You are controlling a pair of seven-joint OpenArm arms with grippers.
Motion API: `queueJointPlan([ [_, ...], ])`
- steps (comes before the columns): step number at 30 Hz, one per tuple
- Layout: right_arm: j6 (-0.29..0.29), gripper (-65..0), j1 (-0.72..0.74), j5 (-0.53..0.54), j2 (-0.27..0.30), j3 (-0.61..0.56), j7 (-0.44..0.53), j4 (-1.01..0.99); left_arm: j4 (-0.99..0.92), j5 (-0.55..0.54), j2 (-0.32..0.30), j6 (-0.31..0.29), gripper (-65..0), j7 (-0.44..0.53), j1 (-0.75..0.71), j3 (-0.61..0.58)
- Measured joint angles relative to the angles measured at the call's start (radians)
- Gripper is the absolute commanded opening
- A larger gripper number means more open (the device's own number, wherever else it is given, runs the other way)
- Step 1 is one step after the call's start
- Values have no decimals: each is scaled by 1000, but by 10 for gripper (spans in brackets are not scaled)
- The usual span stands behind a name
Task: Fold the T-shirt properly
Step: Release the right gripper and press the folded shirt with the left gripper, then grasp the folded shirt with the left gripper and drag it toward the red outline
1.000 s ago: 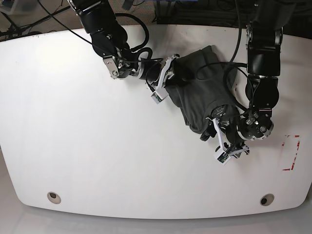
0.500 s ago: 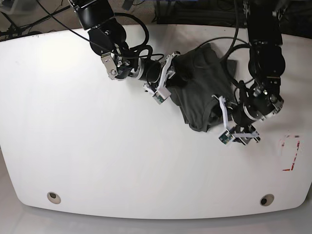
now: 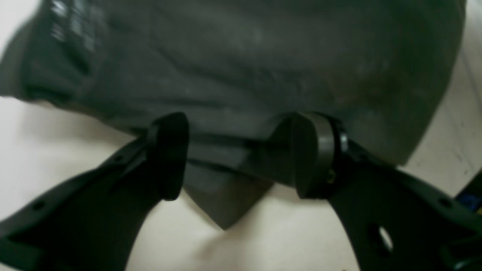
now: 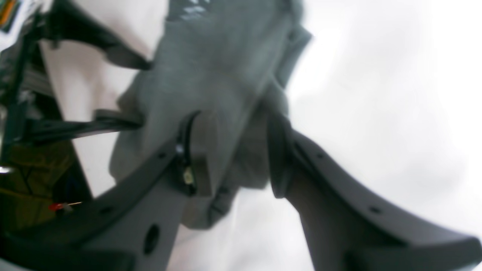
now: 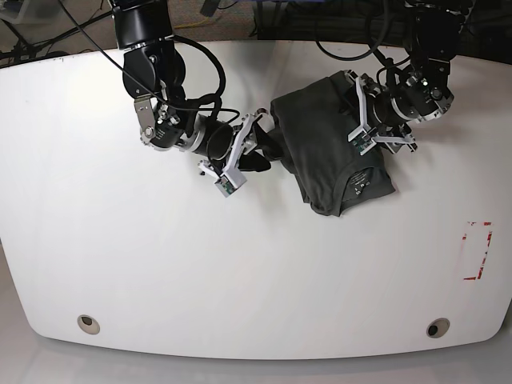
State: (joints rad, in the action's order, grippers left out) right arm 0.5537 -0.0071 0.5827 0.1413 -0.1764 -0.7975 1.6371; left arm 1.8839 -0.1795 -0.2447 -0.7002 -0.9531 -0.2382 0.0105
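Note:
The dark charcoal T-shirt (image 5: 320,136) lies bunched in a rough fold on the white table (image 5: 160,256), right of centre at the back. A pale label shows on its near right flap. My left gripper (image 5: 366,112) is at the shirt's far right side. In the left wrist view it (image 3: 239,154) stands open, its fingers wide apart astride a folded edge of the T-shirt (image 3: 241,56). My right gripper (image 5: 270,150) is at the shirt's left edge. In the right wrist view it (image 4: 241,154) is part open above the edge of the T-shirt (image 4: 211,67), holding nothing.
A red tape rectangle (image 5: 478,250) marks the table near its right edge. Two round holes (image 5: 89,324) (image 5: 437,328) sit near the front edge. Cables and dark equipment run along the back behind both arms.
My left gripper has moved from the shirt's near right corner up to its far right side. The right arm has drawn left and nearer. The shirt's near right flap now shows its label.

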Motion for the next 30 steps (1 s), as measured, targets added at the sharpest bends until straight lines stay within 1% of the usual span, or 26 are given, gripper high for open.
queueJointPlan([
  [2, 0, -447, -13, -1, 1, 24, 1, 0, -10, 0, 2, 0, -258, 2, 0, 0],
  [6, 3, -447, -35, -4, 23, 47, -6, 0, -8, 4, 32, 0, -258, 3, 3, 8],
  [9, 3, -447, -43, 0, 42, 47, 2, 0, 26, 1, 68, -1, -254, 3, 10, 36],
  [12, 4, -447, -49, 0, 56, 47, 0, 0, 34, 8, 113, 0, -253, 3, 49, 59],
  [14, 3, -447, -50, 0, 69, 47, 0, 0, 39, 6, 132, 8, -235, 5, 64, 54],
  [17, 3, -447, -49, 0, 86, 50, 3, -1, 40, 2, 154, 116, -200, 33, 58, 47],
  [18, 3, -447, -50, 0, 85, 66, 0, -1, 39, 14, 172, 177, -193, 71, 55, 49],
  [19, 4, -447, -52, 1, 83, 84, 2, -1, 37, 24, 184, 236, -190, 122, 50, 50],
  [20, 7, -447, -54, 2, 81, 98, -1, -2, 38, 22, 189, 291, -187, 202, 34, 46],
  [21, 8, -447, -56, 2, 80, 113, 2, -2, 38, 23, 193, 341, -186, 274, 19, 39],
  [22, 6, -447, -59, 4, 81, 127, 2, -2, 39, 47, 200, 381, -186, 325, 2, 21],
  [25, 7, -447, -63, 0, 86, 145, 0, -16, 9, 135, 200, 543, -185, 452, -45, -72],
  [27, 6, -447, -63, 0, 85, 145, 0, -31, -21, 168, 203, 620, -183, 516, -80, -127],
  [28, 8, -447, -63, 2, 85, 145, 0, -37, -37, 188, 203, 684, -183, 573, -93, -151],
  [30, 12, -447, -63, 6, 86, 146, 1, -47, -82, 204, 204, 763, -183, 645, -105, -179],
])
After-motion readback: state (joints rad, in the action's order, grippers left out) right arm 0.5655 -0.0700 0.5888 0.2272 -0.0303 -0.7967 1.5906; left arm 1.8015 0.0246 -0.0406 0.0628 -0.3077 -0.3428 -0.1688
